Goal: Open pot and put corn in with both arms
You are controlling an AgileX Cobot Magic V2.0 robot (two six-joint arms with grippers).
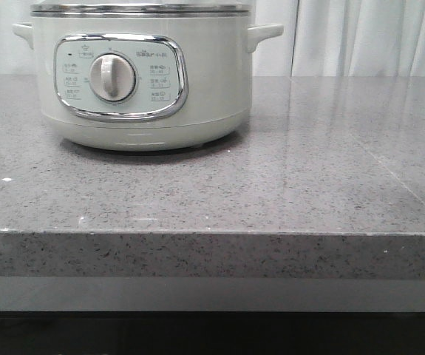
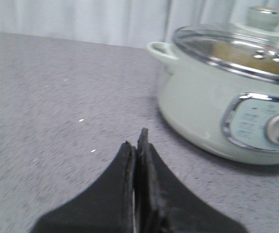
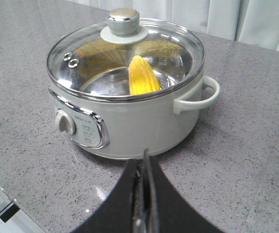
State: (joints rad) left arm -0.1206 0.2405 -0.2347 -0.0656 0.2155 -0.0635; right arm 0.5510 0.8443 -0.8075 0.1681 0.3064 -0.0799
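The pale grey-green pot (image 1: 138, 74) stands on the grey counter at the back left, dial facing me. It also shows in the left wrist view (image 2: 226, 107) and the right wrist view (image 3: 124, 111). A glass lid (image 3: 124, 53) with a grey knob (image 3: 123, 20) sits on it. The yellow corn (image 3: 141, 77) lies inside the pot under the lid. My left gripper (image 2: 138, 141) is shut and empty above the counter, to the pot's left. My right gripper (image 3: 145, 158) is shut and empty, near the pot's front right. Neither gripper shows in the front view.
The speckled grey counter (image 1: 308, 170) has a front edge close to the camera (image 1: 212, 233). White curtains (image 1: 367, 37) hang behind it. The pot's side handles (image 3: 200, 94) stick out on both sides.
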